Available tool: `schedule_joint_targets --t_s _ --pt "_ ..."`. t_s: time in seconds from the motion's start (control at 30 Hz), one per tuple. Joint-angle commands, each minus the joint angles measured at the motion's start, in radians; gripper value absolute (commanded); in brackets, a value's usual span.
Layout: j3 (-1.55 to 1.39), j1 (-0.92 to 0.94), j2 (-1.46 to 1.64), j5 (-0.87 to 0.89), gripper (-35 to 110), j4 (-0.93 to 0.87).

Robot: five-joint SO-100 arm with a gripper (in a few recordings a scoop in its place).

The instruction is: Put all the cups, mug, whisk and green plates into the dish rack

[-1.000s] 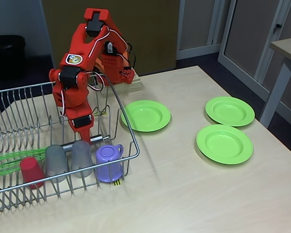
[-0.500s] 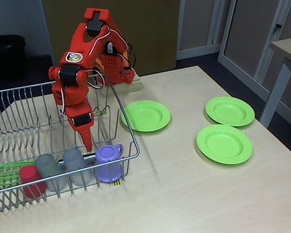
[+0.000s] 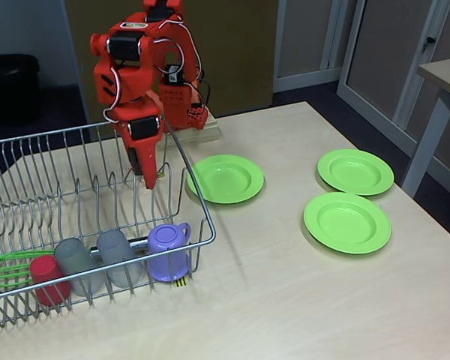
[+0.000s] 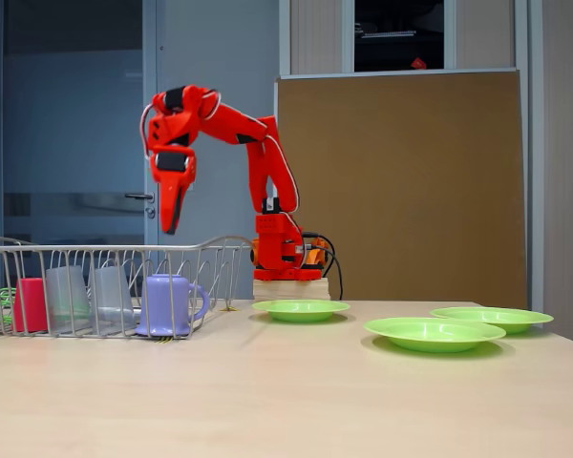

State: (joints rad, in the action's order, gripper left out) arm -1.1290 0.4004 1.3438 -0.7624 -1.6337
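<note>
A: Orange two-finger gripper (image 3: 148, 180) raised over silver wire dish rack (image 3: 181, 154), fingers together, empty; cups, mug, whisk racked.

B: Three lime-green plastic plates (image 3: 225, 178) on table (thin rims: slip risk).

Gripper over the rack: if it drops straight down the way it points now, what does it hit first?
Probably the dish rack wires: the gripper hangs fingers-down above its bare back part, behind the cups and mug. Depth is unclear.

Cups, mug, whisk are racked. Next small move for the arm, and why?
Probably swing toward the nearest green plate: the gripper hangs empty above the dish rack, and all three plates lie on the table.
</note>
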Motion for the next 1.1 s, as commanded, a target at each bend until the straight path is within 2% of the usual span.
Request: schedule_joint_targets --t_s 0.0,0.17,0.43,0.63,0.73,1.07 --pt "0.035 -0.077 0.104 0.031 19 -0.052" --pt "-0.075 -0.253 0.187 0.202 21 -0.063" --pt "-0.531 -0.488 0.321 0.552 26 0.146" --pt "-0.781 -0.568 0.337 0.638 27 0.36" --pt "-0.882 -0.586 0.33 0.663 34 0.46" --pt "-1.068 -0.637 0.279 0.77 41 0.664"
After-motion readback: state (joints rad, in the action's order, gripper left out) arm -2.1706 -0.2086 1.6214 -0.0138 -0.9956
